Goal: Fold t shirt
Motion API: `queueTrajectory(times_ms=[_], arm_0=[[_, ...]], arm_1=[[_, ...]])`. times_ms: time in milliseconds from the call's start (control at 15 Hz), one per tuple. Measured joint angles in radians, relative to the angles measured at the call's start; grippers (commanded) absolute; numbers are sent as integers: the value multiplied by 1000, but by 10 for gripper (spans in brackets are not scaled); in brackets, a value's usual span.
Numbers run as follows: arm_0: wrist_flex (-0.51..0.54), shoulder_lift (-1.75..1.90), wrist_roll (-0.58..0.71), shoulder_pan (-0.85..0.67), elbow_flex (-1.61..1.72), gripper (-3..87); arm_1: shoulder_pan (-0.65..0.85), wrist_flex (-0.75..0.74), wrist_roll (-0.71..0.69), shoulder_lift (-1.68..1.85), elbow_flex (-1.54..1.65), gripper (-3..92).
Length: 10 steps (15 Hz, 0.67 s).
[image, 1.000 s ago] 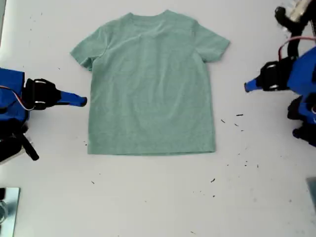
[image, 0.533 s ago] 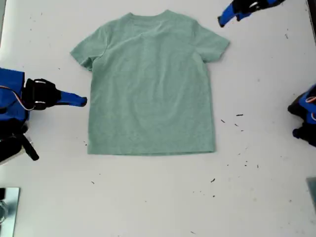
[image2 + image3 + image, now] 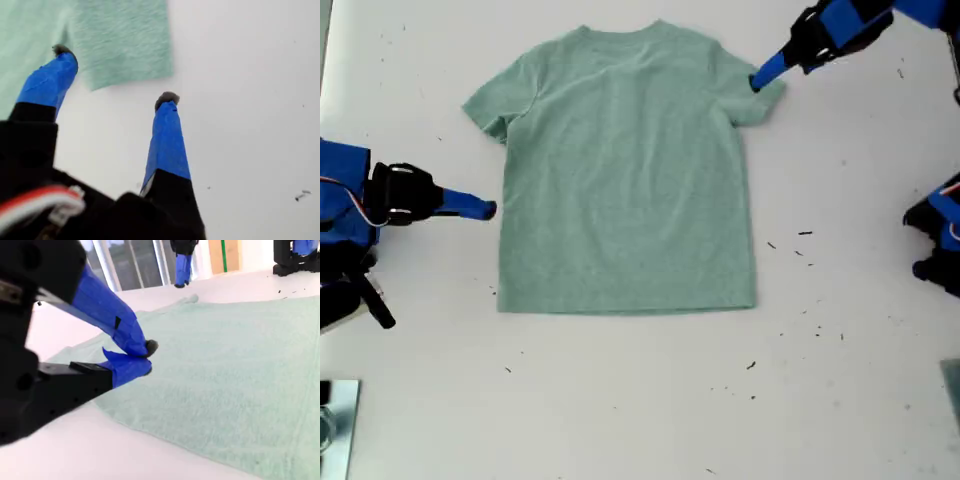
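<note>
Over the t shirt (image 3: 625, 170) sleeve, your first gripper (image 3: 115, 75) hangs with jaws apart, ready to pinch; your second gripper (image 3: 145, 357) rests closed beside the side hem.

My second gripper (image 3: 142, 356) is hovering with its blue-taped jaws closed tip to tip, nothing between them, over the edge of the t shirt (image 3: 235, 370); the sage-green cloth is lying flat on the white table (image 3: 75, 455); another blue gripper (image 3: 183, 267) is reaching down at its far edge.
</note>
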Motion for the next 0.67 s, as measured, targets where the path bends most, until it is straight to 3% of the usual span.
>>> queueTrajectory(times_ms=[200,267,333,400,467,667], arm_0=[[0,0,0,0,0,-1],[0,0,0,0,0,-1],[0,0,0,0,0,-1],[0,0,0,0,0,-1],[0,0,0,0,0,-1],[0,0,0,0,0,-1]], arm_1=[[5,-172,-9,-124,28,307],[11,-210,-14,-160,26,228],[15,-232,-18,-187,20,28],[17,-232,-21,-218,3,-8],[18,-230,-21,-293,-31,-12],[2,3,-32,-350,-224,-19]])
